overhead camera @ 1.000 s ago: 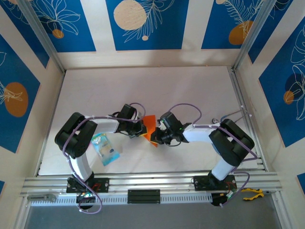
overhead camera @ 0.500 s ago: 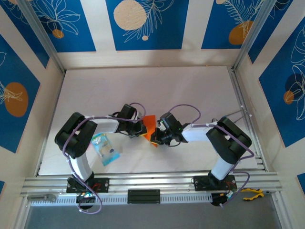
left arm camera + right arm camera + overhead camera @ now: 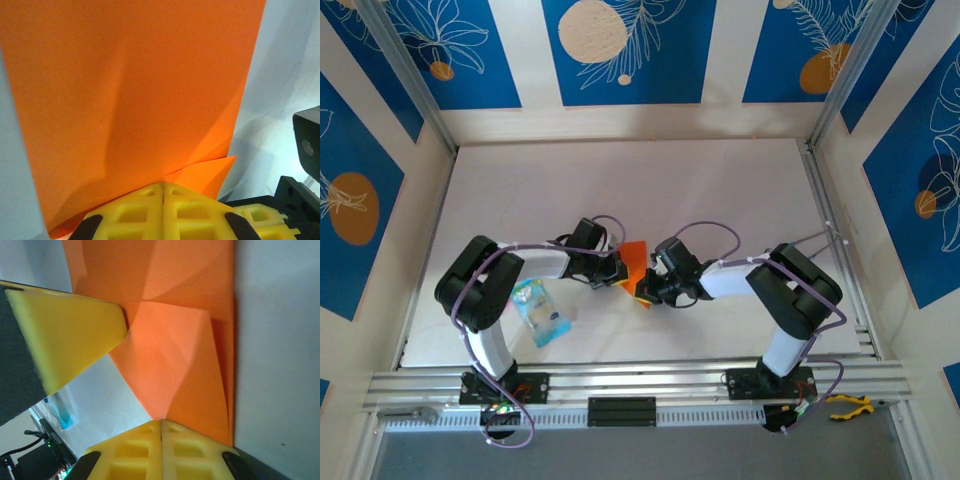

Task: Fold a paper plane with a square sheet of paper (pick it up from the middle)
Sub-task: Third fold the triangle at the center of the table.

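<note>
Item: thin bright orange paper sheet (image 3: 634, 260), partly folded, mid-way across the white table (image 3: 720, 190) between my arms. My left gripper (image 3: 162, 187) and right gripper (image 3: 161, 422) each pinch an edge, jaws clenched. Risk, as I judge it: pulling apart tears it; uneven tension skews the crease.

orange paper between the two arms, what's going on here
Over the middle of the table, the left end effector and the right end effector are each shut on the orange paper. It shows creases and overlapping flaps, so it is partly folded. A blue packet lies on the table off to the left.
</note>
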`<state>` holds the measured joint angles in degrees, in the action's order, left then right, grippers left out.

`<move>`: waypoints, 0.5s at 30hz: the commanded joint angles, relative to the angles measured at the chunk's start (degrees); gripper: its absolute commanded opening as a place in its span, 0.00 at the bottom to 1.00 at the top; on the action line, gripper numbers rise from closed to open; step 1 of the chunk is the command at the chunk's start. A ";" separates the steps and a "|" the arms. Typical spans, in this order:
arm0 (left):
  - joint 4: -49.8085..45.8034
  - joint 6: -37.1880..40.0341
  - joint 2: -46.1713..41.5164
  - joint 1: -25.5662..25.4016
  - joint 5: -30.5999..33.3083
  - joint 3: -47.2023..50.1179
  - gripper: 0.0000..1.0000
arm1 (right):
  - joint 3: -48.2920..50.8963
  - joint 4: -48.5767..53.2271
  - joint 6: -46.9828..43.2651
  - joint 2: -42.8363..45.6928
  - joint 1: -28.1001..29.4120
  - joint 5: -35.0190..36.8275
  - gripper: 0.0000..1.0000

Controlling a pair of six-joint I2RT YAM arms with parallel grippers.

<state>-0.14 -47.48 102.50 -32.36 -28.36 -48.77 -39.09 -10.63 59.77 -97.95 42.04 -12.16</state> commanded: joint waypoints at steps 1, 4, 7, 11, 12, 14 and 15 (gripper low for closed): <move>-3.20 0.87 -0.02 0.60 2.30 0.12 0.02 | 2.08 0.84 1.30 -0.80 0.12 0.66 0.05; -3.45 0.90 0.00 0.61 2.34 0.08 0.02 | 2.08 1.29 1.12 1.31 0.15 0.89 0.05; -3.33 0.83 -0.02 0.63 2.53 0.17 0.02 | 1.44 1.93 0.52 2.99 -0.11 0.83 0.05; -3.23 0.68 -0.06 0.56 2.40 0.17 0.02 | 0.47 1.42 -0.26 3.21 -0.47 -0.63 0.05; -3.29 0.75 -0.11 0.63 2.46 0.12 0.02 | 0.38 0.90 -0.27 3.05 -0.46 -0.91 0.05; -3.27 0.81 -0.28 0.63 2.37 0.22 0.02 | 0.13 0.26 -0.03 2.49 -0.47 -1.02 0.05; -3.23 0.74 -0.35 0.60 2.34 0.18 0.02 | -0.07 0.47 -0.05 1.99 -0.47 -0.93 0.05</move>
<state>-0.21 -47.48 102.50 -32.36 -28.27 -48.80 -38.35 -10.52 60.12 -95.83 41.89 -12.19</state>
